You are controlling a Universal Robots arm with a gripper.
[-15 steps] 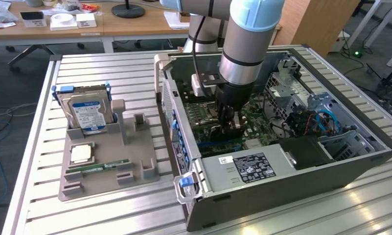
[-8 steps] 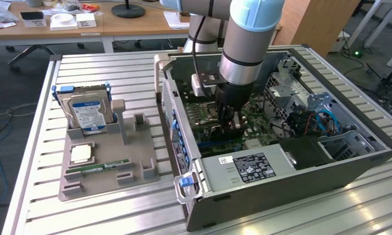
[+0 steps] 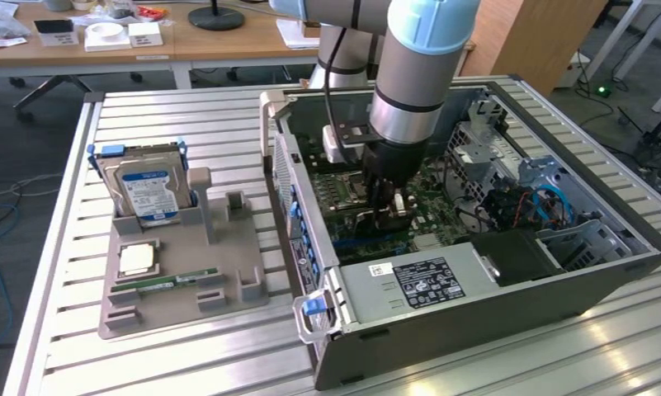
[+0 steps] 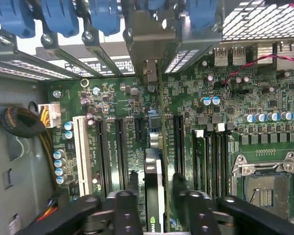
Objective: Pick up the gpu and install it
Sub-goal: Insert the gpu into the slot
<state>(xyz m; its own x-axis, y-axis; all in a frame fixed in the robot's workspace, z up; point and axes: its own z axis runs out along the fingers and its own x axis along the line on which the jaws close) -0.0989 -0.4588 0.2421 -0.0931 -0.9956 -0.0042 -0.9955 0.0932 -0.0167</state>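
Both gripper (image 4: pixel 155 180) jaws are held slightly apart beside the gpu (image 4: pixel 154 164), which is stood edge-on in a motherboard (image 4: pixel 112 100) slot, at three o'clock from the hard drive (image 3: pixel 148 198). If only half-seated, it could be tipped or dragged out by a rubbing finger.

Dark gpu (image 4: pixel 154 191), green motherboard (image 4: pixel 112 98), blue-white labelled hard drive (image 3: pixel 148 194).

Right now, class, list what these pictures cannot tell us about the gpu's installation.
- Wrist view: gpu seen edge-on, so its connector's seating is hidden by the card itself.
- Exterior view: arm and end effector cover the card's base.
- Exterior view: hard drive label print too small.
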